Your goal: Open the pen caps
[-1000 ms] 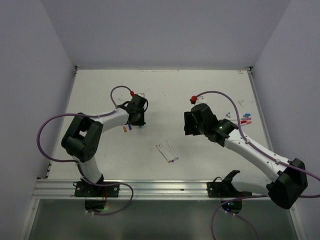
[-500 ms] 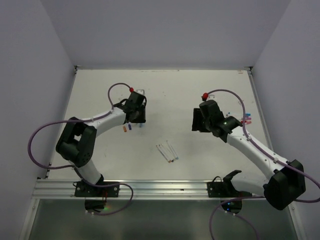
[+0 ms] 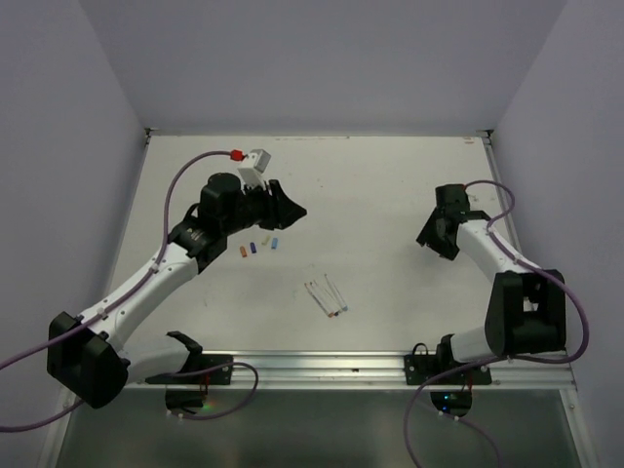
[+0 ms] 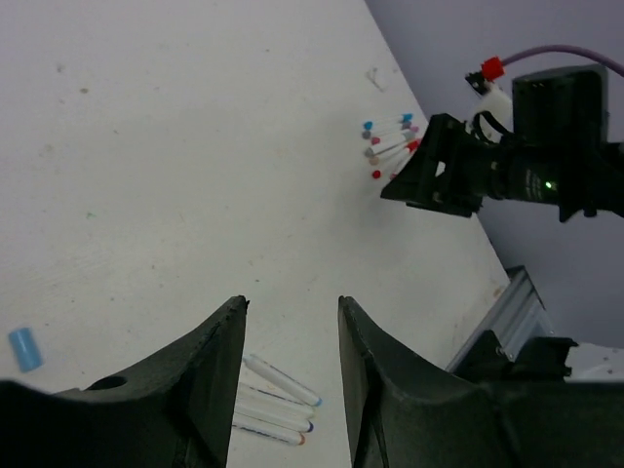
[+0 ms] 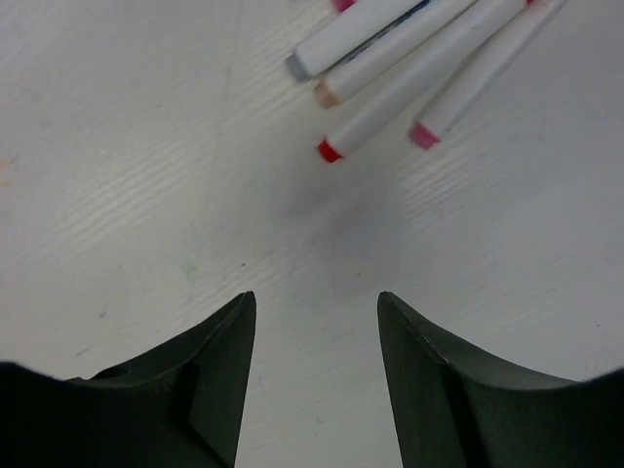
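Moved since 0.5 s back: right gripper out toward right edge of table, now low over pen bunch. Left gripper lifted off loose pen caps and swung up, pointing across at other arm.

Both w/ jaws spread, nothing btwn them, plain in both wrist views.

Four caps (orange, purple, yellow, blue) lying on table just below-left of left gripper in top view. Blue cap at edge of left wrist view. Four pen bodies mid-table, side by side, well apart from bunch.

Step in hand, prob.: fetching next pen from bunch on right. Coloured ends there (red, pink, tan, grey) clear in right wrist view. Can't tell for sure whether caps still on; likely yes.

Next move calls for:
- Lowering right gripper onto one barrel only, fingers across it, w/o catching close-packed neighbours.
- Carrying it to centre.
- Pinching cap end w/ left gripper and pulling straight along pen axis.
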Controlling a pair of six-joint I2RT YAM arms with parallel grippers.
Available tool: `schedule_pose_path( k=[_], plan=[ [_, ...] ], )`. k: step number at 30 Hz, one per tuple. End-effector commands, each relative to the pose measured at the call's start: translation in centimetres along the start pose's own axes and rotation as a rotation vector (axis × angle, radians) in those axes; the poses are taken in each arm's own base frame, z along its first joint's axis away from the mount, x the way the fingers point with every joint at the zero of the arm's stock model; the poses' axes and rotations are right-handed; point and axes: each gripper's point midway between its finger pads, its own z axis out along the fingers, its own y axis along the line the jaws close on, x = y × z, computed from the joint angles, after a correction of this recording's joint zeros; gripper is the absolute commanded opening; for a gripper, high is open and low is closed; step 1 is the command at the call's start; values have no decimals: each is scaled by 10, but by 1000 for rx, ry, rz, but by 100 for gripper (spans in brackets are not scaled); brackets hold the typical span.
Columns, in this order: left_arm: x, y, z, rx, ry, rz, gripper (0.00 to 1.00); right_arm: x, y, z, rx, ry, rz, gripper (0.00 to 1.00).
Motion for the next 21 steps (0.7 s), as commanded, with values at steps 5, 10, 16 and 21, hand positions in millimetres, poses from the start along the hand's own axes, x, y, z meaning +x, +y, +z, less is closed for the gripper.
schedule_pose_path(
  k=[5,10,16,21],
  plan=[
    [28,-35,-5,253,75,-2,46,-57,-49,16,121,-123,163,55],
    [37,-33,-9,264,90,24,46,-73,-64,27,177,-126,174,54],
    [44,-36,-19,287,95,10,46,-76,-86,41,200,-103,223,53],
    [43,-39,-26,284,112,31,46,-74,-103,51,216,-97,257,52]
  ],
)
